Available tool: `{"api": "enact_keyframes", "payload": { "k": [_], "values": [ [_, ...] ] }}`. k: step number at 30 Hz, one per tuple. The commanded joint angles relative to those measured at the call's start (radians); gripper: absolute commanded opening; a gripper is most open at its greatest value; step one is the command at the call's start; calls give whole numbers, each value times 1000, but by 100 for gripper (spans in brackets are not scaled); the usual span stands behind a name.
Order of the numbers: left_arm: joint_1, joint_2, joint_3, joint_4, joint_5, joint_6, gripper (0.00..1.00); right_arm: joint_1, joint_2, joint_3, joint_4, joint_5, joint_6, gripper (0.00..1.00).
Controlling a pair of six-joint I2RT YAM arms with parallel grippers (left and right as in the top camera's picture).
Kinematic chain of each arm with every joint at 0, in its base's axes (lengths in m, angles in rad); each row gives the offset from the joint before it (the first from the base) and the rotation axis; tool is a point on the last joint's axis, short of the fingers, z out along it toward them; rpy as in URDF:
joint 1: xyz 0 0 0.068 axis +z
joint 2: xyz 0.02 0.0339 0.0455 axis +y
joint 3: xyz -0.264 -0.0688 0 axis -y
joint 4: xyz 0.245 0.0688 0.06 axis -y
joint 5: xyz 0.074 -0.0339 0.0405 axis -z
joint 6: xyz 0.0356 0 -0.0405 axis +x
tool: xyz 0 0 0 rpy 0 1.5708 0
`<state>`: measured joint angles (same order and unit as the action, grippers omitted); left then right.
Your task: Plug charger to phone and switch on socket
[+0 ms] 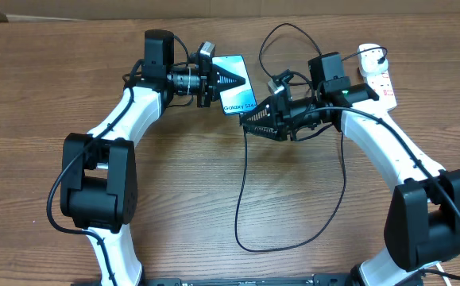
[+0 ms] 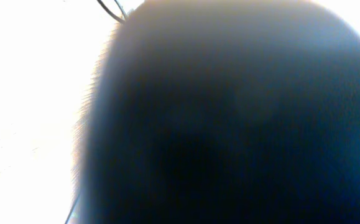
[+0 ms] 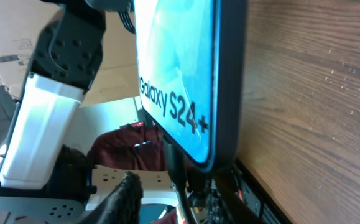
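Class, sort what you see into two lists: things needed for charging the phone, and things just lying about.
Needed: phone, gripped by the left tool; charger cable; socket strip; right tool.
Just there: wooden table; maroon thing in the background, unclear.

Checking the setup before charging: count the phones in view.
1. The phone is at upper centre of the table, gripped by the left pincer; another may be hidden.

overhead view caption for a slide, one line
The phone held in the left fingers, the right fingers near its lower end beside the charger cable
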<state>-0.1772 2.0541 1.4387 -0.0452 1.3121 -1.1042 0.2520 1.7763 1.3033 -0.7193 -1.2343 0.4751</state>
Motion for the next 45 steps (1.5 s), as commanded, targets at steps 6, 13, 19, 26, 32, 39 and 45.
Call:
{"api": "enact_keyframes", "payload": {
  "k": [6,13,19,26,32,39,45],
  "values": [
    [-5,-14,4,5,19,14,4,27,-13,9,4,47,23,25],
    [-5,-14,4,5,25,15,4,27,-13,9,8,43,23,21],
    [-5,-14,4,4,37,15,4,26,-13,9,36,39,23,21],
    [-5,-14,4,4,43,15,4,-11,-13,9,37,24,23,20],
    [-5,-14,4,4,47,15,4,-12,-13,9,37,24,23,12],
    [-5,-14,4,4,50,15,4,-11,-13,9,37,24,23,12],
    [-5,-14,4,5,50,15,4,-11,-13,9,37,5,23,13]
  ]
}}
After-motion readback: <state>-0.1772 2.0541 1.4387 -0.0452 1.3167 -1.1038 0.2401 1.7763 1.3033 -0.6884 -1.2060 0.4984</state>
